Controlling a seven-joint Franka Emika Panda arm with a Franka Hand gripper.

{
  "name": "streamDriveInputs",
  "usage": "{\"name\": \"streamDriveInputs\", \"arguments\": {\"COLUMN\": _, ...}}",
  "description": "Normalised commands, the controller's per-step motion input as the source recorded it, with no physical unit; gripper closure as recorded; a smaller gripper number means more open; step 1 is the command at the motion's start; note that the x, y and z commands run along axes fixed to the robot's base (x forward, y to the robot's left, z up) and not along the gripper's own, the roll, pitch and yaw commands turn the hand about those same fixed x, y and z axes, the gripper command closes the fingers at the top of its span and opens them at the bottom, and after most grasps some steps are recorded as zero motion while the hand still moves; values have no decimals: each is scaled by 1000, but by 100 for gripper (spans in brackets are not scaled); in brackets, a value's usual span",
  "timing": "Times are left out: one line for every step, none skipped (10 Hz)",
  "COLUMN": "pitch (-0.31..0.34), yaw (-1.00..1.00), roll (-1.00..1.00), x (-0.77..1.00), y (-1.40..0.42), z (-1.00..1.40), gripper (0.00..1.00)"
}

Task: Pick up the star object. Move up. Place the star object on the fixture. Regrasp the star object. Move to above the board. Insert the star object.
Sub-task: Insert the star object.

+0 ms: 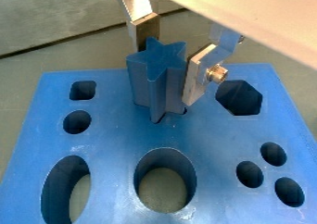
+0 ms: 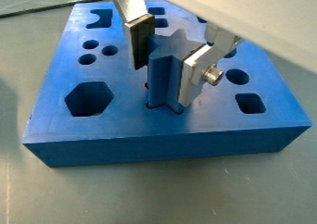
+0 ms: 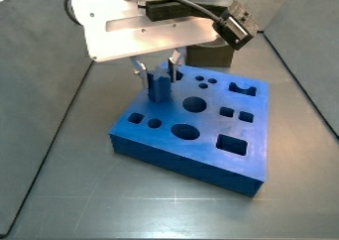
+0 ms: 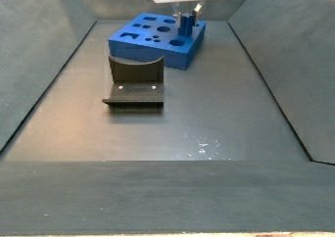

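Insertion step: the hand (image 1: pixel 173 66), fingers closed on the upright star object (image 1: pixel 158 80), stands over the board (image 1: pixel 124 186); pressing the partly seated peg straight down looks next.

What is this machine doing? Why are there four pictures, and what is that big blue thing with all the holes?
It is a robot arm. Two pictures come from cameras on its wrist, two from cameras beside the table. The big blue thing is the board, with holes of different shapes. The robot's hand has two flat silver fingers on either side of the star object, a small blue peg that stands upright with its lower end in a hole. The dark fixture sits on the floor, apart from the board.
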Motion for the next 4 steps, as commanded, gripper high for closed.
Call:
{"name": "streamDriveInputs", "arguments": {"pitch": 0, "yaw": 0, "roll": 14, "x": 60, "y": 0, "z": -1000, "gripper": 100}}
{"name": "streamDriveInputs", "arguments": {"pitch": 0, "yaw": 0, "roll": 0, "x": 146, "y": 9, "z": -1000, "gripper": 100}}
{"name": "streamDriveInputs", "arguments": {"pitch": 9, "yaw": 0, "roll": 0, "x": 0, "y": 0, "z": 0, "gripper": 100}}
{"name": "streamDriveInputs", "arguments": {"pitch": 0, "yaw": 0, "roll": 0, "x": 0, "y": 0, "z": 0, "gripper": 100}}
